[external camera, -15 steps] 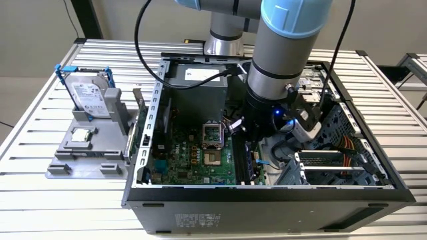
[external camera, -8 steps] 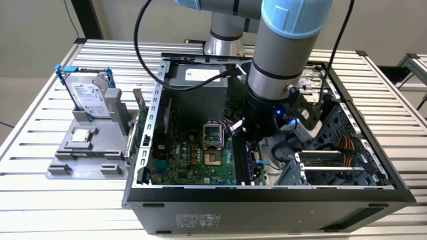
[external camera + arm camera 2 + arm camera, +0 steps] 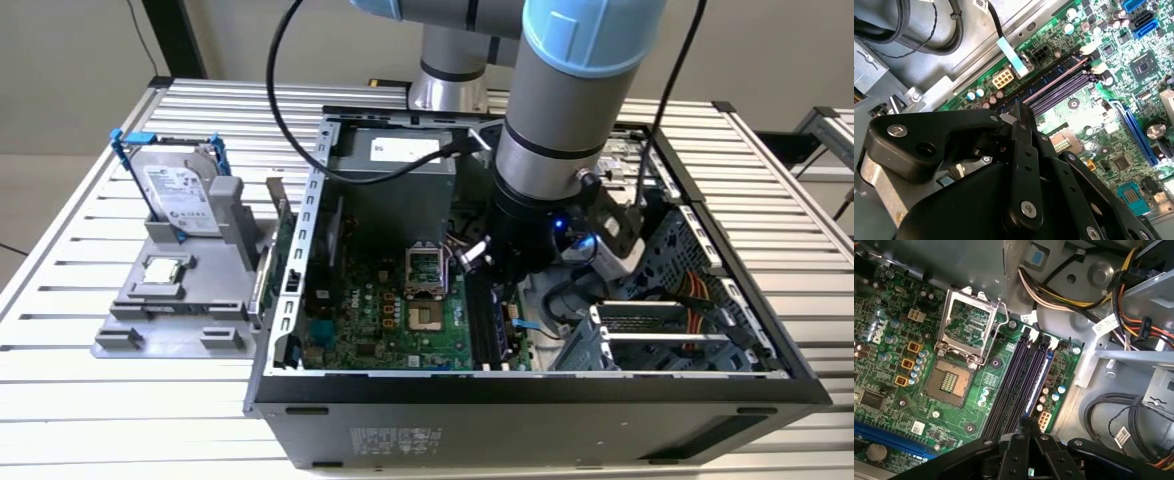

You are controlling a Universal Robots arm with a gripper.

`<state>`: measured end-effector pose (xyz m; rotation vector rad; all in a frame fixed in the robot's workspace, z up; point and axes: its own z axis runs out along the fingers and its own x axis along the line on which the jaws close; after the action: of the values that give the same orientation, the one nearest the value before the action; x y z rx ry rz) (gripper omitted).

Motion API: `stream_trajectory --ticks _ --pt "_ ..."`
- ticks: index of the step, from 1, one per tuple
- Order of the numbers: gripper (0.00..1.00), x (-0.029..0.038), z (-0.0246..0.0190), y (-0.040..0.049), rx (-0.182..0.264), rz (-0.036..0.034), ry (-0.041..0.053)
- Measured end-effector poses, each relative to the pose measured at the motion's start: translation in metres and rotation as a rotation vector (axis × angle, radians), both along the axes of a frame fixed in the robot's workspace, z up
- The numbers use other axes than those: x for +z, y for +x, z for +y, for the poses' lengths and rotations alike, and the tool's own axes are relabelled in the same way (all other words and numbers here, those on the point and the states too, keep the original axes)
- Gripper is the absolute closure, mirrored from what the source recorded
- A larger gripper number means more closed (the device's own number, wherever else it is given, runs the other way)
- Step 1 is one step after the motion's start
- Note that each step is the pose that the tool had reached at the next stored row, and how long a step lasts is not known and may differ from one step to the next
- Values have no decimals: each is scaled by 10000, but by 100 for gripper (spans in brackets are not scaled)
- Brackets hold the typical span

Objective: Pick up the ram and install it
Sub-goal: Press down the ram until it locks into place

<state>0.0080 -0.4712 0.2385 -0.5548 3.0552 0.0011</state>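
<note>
Ram (image 3: 1040,382): thin blue-edged stick, seen edge-on, standing in the outermost of the black memory slots (image 3: 1014,380), on the side away from the CPU socket (image 3: 949,382); in the second wrist view it reads as a pale line (image 3: 1054,82) along the same slot. Hand (image 3: 1026,426): fingers drawn close together at the near end of the stick, apparently pinching its top edge; the contact itself is partly hidden by the fingers. In the exterior view the hand (image 3: 487,265) is down inside the open computer case (image 3: 534,385), which lies on the bench (image 3: 134,420); the hard drive (image 3: 174,190) stands well apart in its grey holder. Judgement: seating stage, depth not readable. To do it well, keep the stick parallel to the slot and upright, press straight down, evenly along its length, not only at the gripped end. The white end latches (image 3: 1046,342) look splayed, so watch them close. Risk: tilt, or fouling the white connector (image 3: 1044,419) just beside the slot end.
</note>
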Motion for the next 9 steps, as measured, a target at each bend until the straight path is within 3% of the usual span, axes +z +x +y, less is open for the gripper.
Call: stream_trajectory --ticks 9 --pt "100 0 0 0 523 0 4"
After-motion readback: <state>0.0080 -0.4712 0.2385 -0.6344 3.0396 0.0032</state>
